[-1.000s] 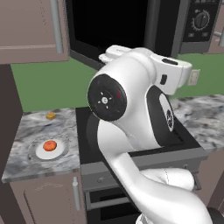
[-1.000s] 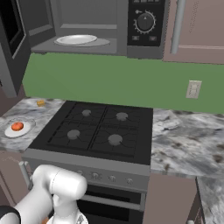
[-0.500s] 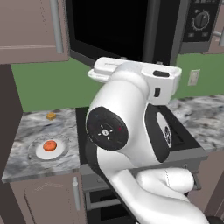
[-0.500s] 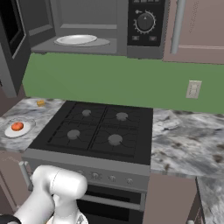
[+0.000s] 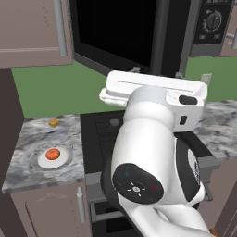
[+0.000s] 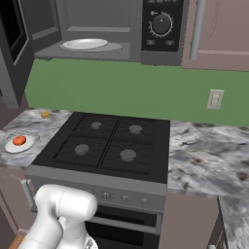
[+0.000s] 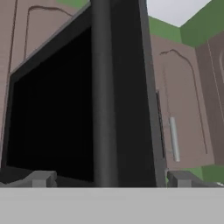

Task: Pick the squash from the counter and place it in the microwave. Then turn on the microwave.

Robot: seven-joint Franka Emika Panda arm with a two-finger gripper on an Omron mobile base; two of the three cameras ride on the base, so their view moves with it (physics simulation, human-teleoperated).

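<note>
The microwave (image 6: 97, 34) door hangs open at upper left, but the squash (image 5: 53, 154) sits on its plate (image 5: 62, 161) at lower left, unpicked, and the gripper (image 7: 109, 178) gapes wide, empty.

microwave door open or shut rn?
Open. The microwave cavity with its white plate is exposed, and the door is swung out left.

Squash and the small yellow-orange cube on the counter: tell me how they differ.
The squash is a rounded orange-red lump; the cube is blocky and yellow-orange. The squash is bigger than the cube. The squash sits on a white plate; the cube lies straight on the counter, nearer the wall. Both are left of the stove.
</note>
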